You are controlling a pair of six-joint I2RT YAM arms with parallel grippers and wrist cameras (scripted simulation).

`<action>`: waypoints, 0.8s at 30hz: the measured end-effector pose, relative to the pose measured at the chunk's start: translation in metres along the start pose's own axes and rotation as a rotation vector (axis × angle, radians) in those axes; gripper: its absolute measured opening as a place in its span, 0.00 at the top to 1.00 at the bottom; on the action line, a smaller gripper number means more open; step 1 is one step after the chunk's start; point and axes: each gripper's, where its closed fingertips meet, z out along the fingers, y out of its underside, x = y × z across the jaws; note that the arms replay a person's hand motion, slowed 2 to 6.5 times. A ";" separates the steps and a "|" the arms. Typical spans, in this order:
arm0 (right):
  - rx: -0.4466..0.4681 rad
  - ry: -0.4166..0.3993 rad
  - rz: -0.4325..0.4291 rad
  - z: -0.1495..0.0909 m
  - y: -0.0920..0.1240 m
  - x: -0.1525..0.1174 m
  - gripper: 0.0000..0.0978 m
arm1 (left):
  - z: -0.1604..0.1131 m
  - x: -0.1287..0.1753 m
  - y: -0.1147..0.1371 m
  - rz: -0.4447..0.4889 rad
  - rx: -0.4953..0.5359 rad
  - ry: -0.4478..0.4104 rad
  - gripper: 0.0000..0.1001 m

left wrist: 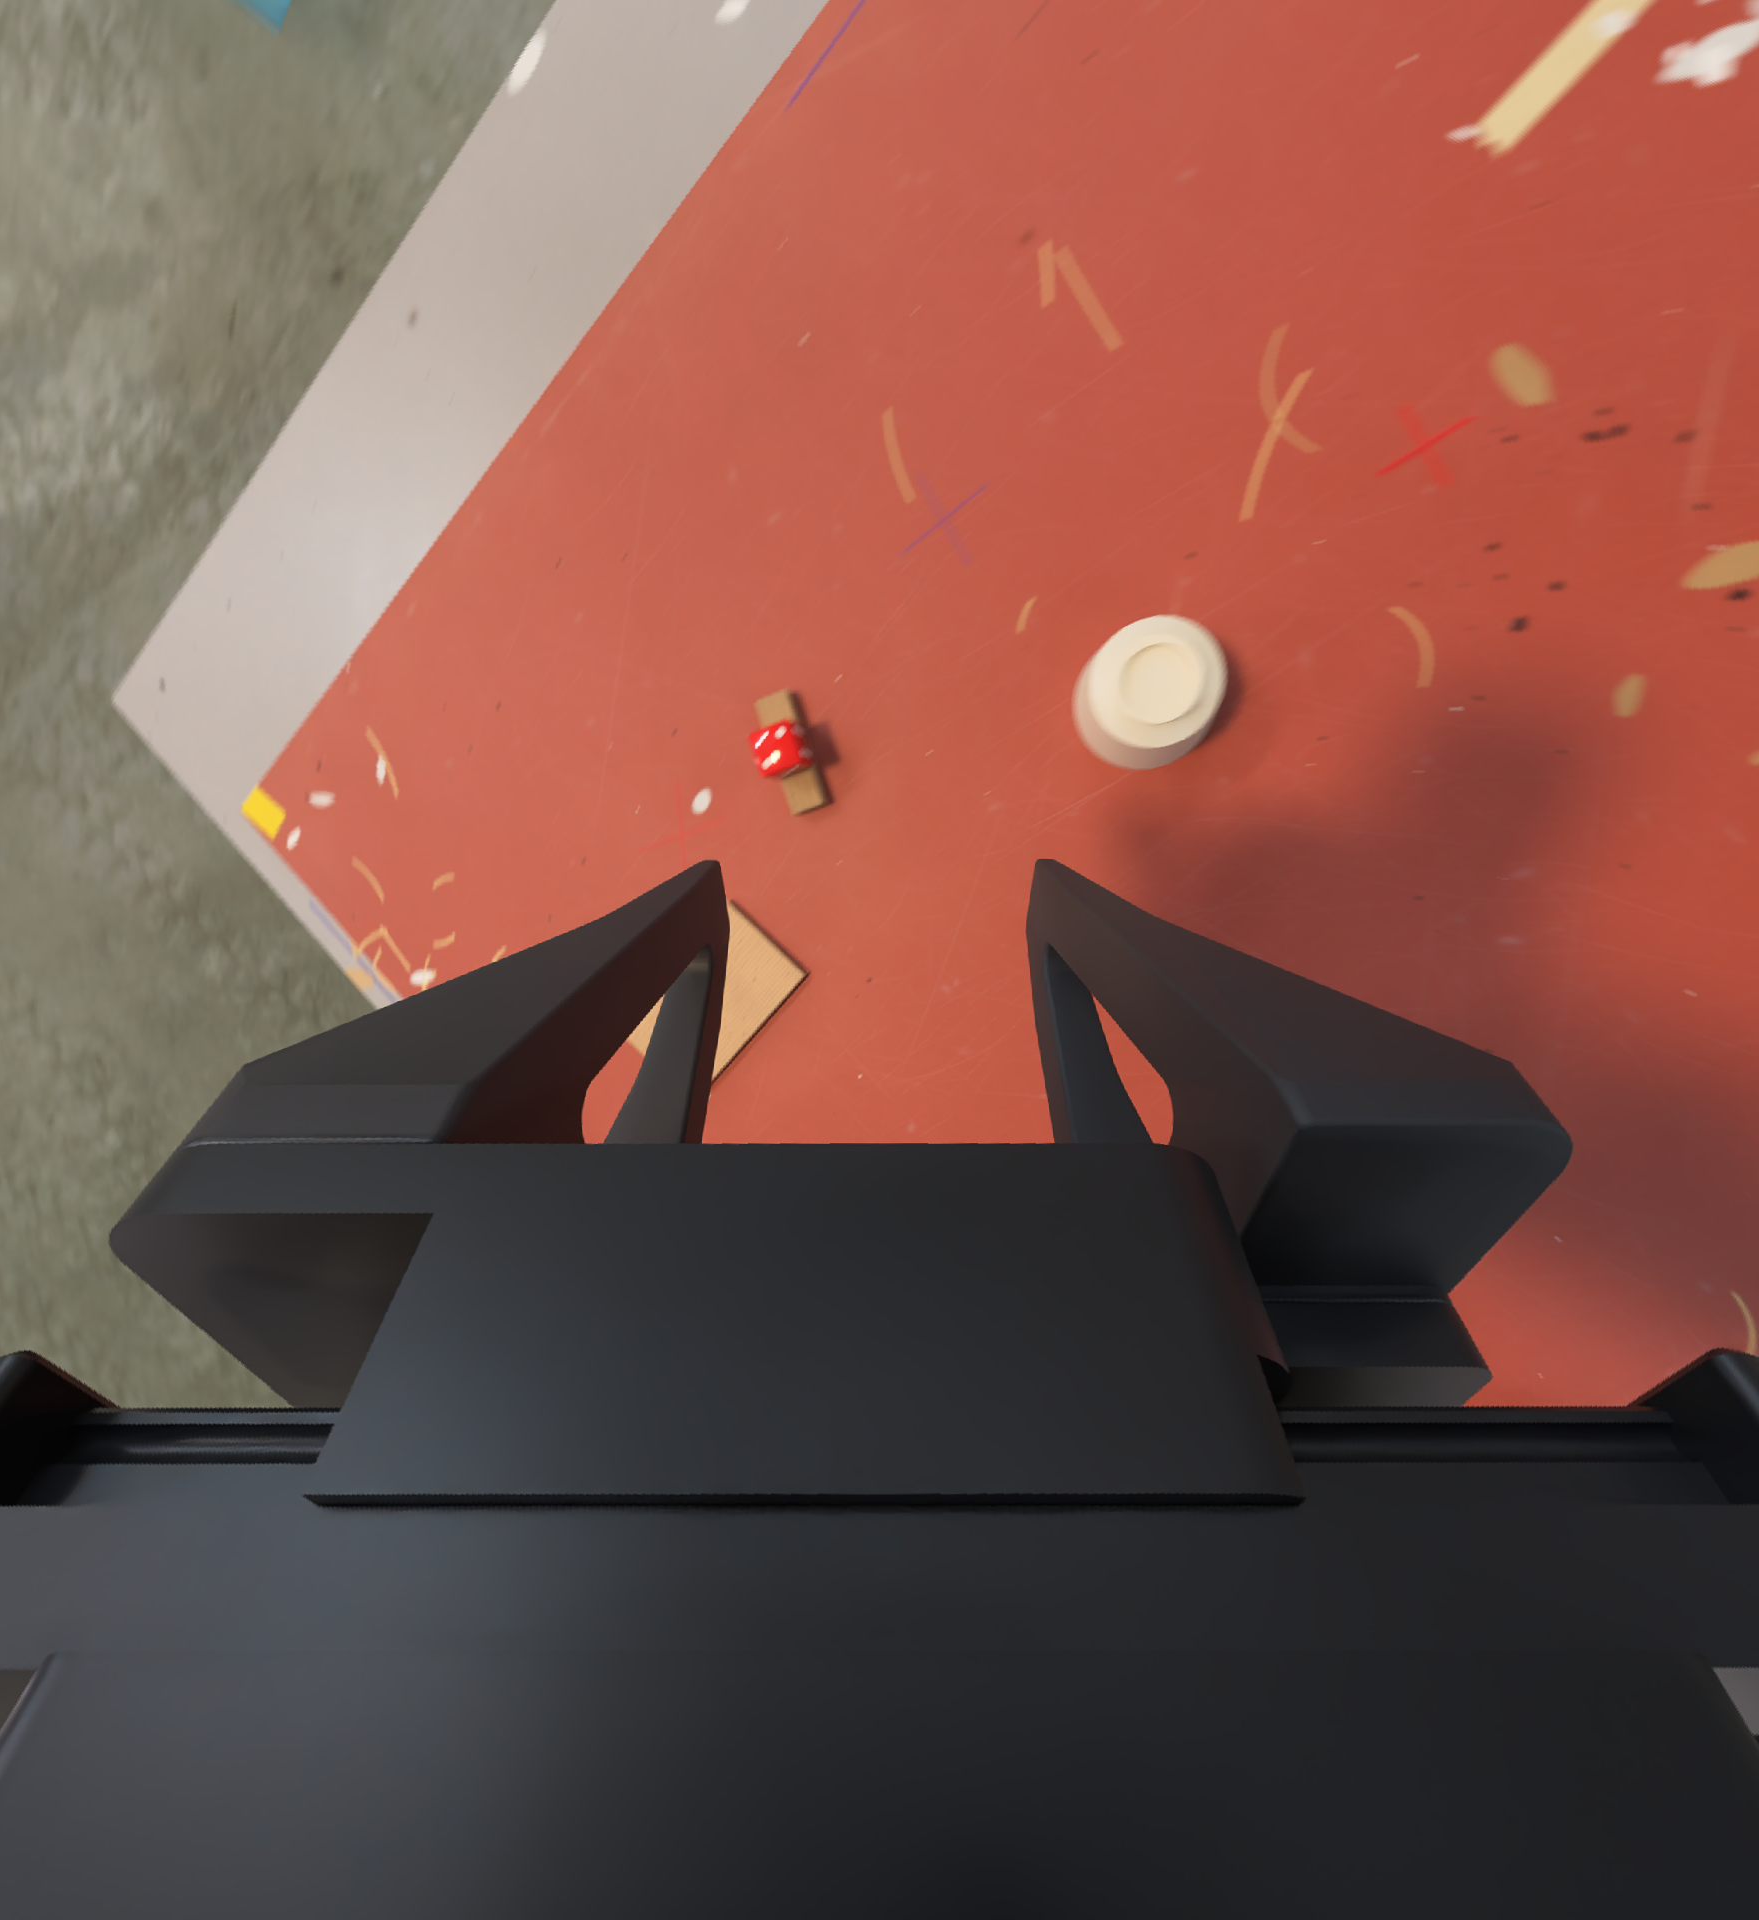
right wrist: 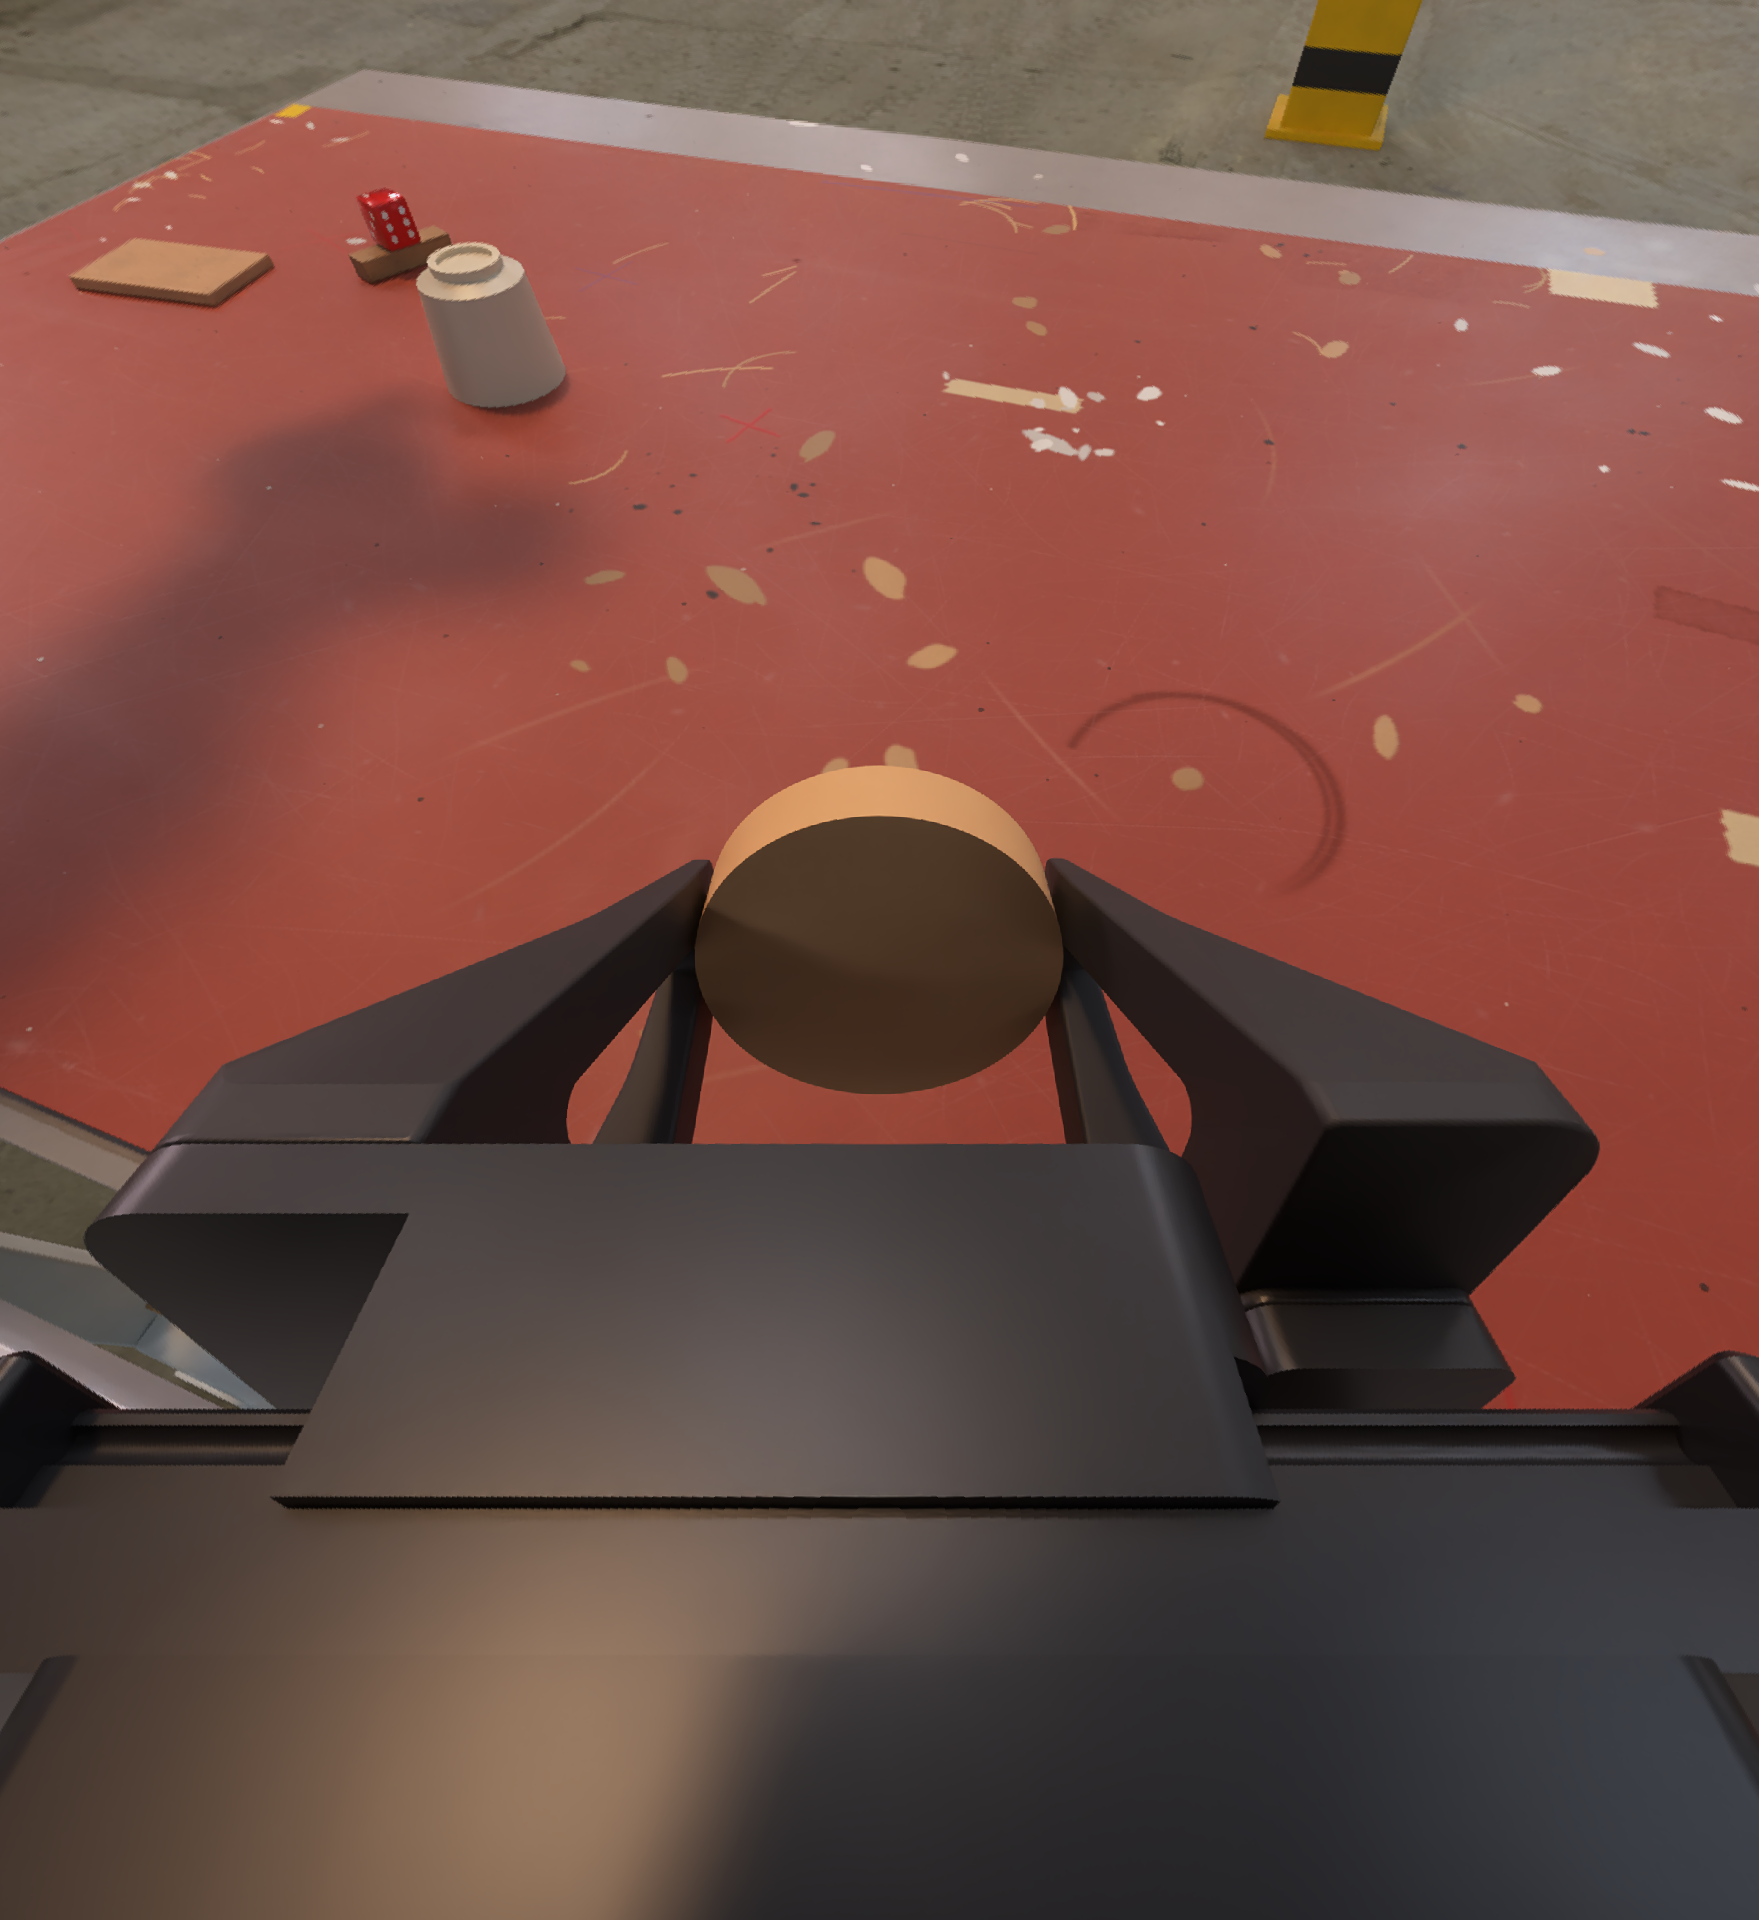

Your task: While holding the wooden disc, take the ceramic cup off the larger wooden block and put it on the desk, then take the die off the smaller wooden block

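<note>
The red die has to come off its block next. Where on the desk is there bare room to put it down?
Open red desk stretches right of the upside-down cream ceramic cup, and in front of the disc-holding right gripper. It is crowded at the far left: flat larger wooden block, red die on the smaller block, cup close by.

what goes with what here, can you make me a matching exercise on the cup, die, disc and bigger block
Things:
1. ceramic cup
2. die
3. wooden disc
4. larger wooden block

States:
a. clamped in the right gripper
b. lying flat with nothing on top
c. upside down on the desk
d. sitting on the smaller wooden block

Pairs: 1-c, 2-d, 3-a, 4-b
</note>
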 end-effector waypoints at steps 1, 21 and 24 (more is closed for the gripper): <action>-0.002 0.001 -0.003 0.000 0.000 0.000 0.47 | 0.005 -0.006 0.007 -0.025 -0.016 -0.020 0.52; -0.020 0.020 -0.033 0.003 0.002 -0.002 0.47 | 0.133 -0.040 0.062 -0.367 -0.247 0.120 0.58; -0.020 0.020 -0.033 0.003 0.002 -0.002 0.47 | 0.144 -0.042 0.063 -0.402 -0.273 0.143 0.58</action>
